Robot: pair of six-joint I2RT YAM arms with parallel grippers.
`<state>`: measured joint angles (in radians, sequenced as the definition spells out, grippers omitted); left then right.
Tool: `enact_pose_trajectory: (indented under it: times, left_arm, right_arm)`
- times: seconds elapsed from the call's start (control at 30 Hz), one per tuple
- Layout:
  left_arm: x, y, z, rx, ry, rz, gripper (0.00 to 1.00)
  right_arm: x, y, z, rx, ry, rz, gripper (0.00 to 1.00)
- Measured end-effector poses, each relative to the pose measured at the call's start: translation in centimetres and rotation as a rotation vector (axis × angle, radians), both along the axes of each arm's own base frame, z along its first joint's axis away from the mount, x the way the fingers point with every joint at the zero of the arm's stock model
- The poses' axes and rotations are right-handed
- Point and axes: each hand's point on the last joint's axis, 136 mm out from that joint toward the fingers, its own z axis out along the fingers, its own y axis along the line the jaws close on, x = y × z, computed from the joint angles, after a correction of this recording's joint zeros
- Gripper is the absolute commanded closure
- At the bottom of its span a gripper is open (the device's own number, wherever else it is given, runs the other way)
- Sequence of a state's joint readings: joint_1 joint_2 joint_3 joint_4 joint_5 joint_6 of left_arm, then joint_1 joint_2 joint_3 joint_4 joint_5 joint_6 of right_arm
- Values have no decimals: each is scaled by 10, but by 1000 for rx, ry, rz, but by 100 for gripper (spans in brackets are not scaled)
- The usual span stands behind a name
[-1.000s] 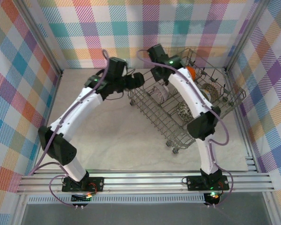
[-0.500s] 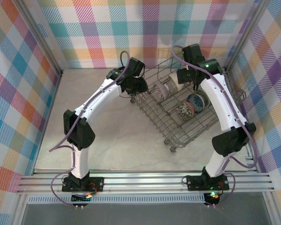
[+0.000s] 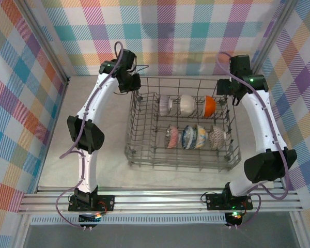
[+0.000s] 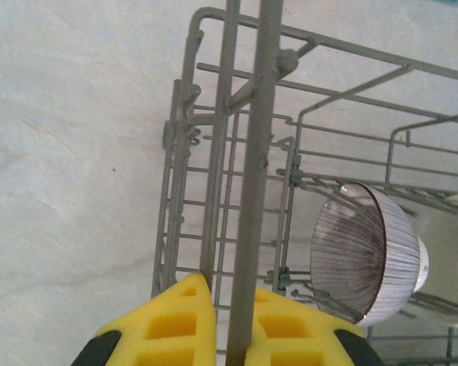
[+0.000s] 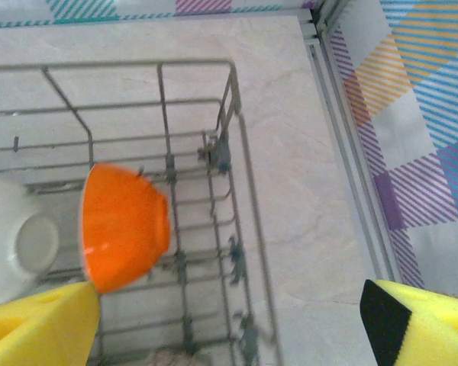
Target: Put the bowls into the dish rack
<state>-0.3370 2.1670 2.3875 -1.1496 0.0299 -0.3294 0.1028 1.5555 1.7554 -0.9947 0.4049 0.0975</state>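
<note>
The grey wire dish rack (image 3: 135, 128) stands square on the table. Its back row holds a striped bowl (image 3: 165, 105), a white bowl (image 3: 187, 105) and an orange bowl (image 3: 208, 106). Several patterned bowls (image 3: 188, 137) stand on edge in the front row. My left gripper (image 3: 135, 87) (image 4: 240, 335) is shut on the rack's rim wire (image 4: 256, 152) at the far left corner, the striped bowl (image 4: 366, 255) close by. My right gripper (image 3: 226, 89) (image 5: 229, 328) hangs open over the rack's far right rim (image 5: 248, 191), beside the orange bowl (image 5: 126, 225) and the white bowl (image 5: 19, 248).
Checked walls (image 3: 160, 31) close in the table on three sides, and a metal rail (image 3: 160, 199) runs along the near edge. Bare tabletop (image 3: 101, 155) lies left of the rack; a narrow strip (image 5: 305, 175) separates the rack from the right wall.
The rack has swung from a diagonal to square and shifted toward the near edge. The left gripper stayed at its far left corner. The right arm moved right to the far right corner.
</note>
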Motion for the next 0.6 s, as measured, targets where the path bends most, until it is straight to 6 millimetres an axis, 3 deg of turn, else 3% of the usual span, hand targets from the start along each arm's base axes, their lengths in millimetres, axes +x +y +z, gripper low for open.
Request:
enact_pose_trajectory:
  times: [0.17,0.2,0.3,0.47,0.5,0.53,0.6]
  left_arm:
    - [9,18,-1,26,-5,-27,98]
    - [11,20,-1,25,-5,-22,88]
    - [18,25,-3,-3,-16,42,75]
    - [39,32,-4,-68,-63,146,74]
    - [41,35,-3,-73,-70,160,73]
    - [42,36,-3,-77,-75,170,64]
    - [45,44,-4,-71,-85,195,22]
  right_arm:
    - [4,-38,-14,27,-13,-88,11]
    - [4,-45,-17,32,-12,-106,10]
    - [6,-63,-25,50,-13,-154,9]
    - [0,-97,-56,129,4,-260,9]
    - [-3,-105,-68,136,19,-283,4]
    - [-5,-110,-81,144,42,-300,1]
    - [-9,-119,-105,158,82,-330,1]
